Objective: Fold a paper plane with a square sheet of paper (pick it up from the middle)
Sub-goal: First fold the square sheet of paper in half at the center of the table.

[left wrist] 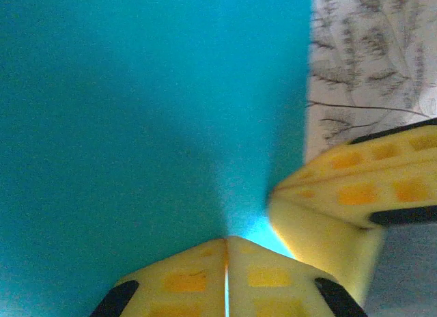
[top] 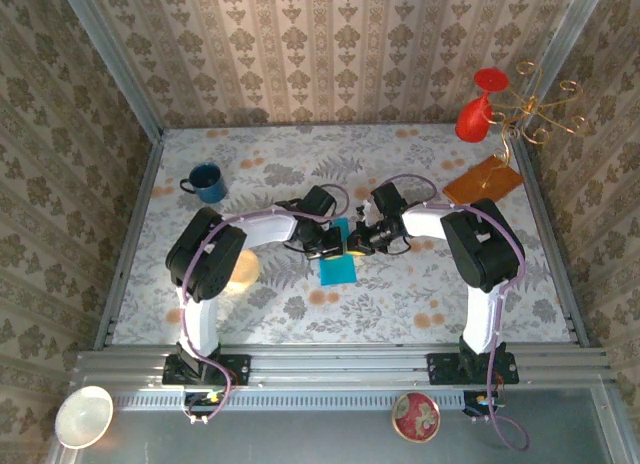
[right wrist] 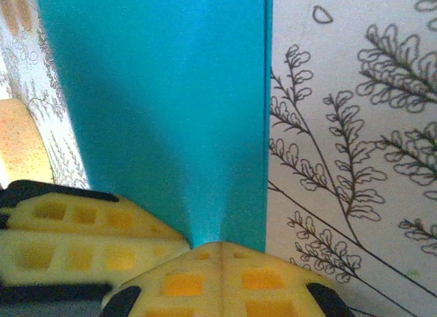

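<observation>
Overhead view, far left: a blue mug (top: 207, 182) stood on the patterned worktop (top: 420, 294), well to the left of the left fingers (top: 333, 246) and beyond them.

The left fingers were pressed together with no gap, pinching the square sheet of paper (top: 339, 267). In the left wrist view these fingers (left wrist: 232, 259) met on the sheet (left wrist: 136, 126), and a soft pucker rose from the pinch point.

The sheet was plain teal-blue, matt and unmarked, with clean straight edges. It sat between the two sets of fingers, extending about as far beyond them as toward the near side. From above it read as an oblong rather than a full square. It was folded.

The right fingers (top: 354, 242) were likewise closed tight on the sheet, just beside the left ones. In the right wrist view they (right wrist: 217, 262) gripped the sheet (right wrist: 164, 105) close to its straight right edge, the same shallow crease fanning up from the grip. The left fingers (right wrist: 82, 228) lay touching alongside.

Well to the right of the right fingers and beyond them lay an orange-brown sheet (top: 483, 179), clear of the teal one.
</observation>
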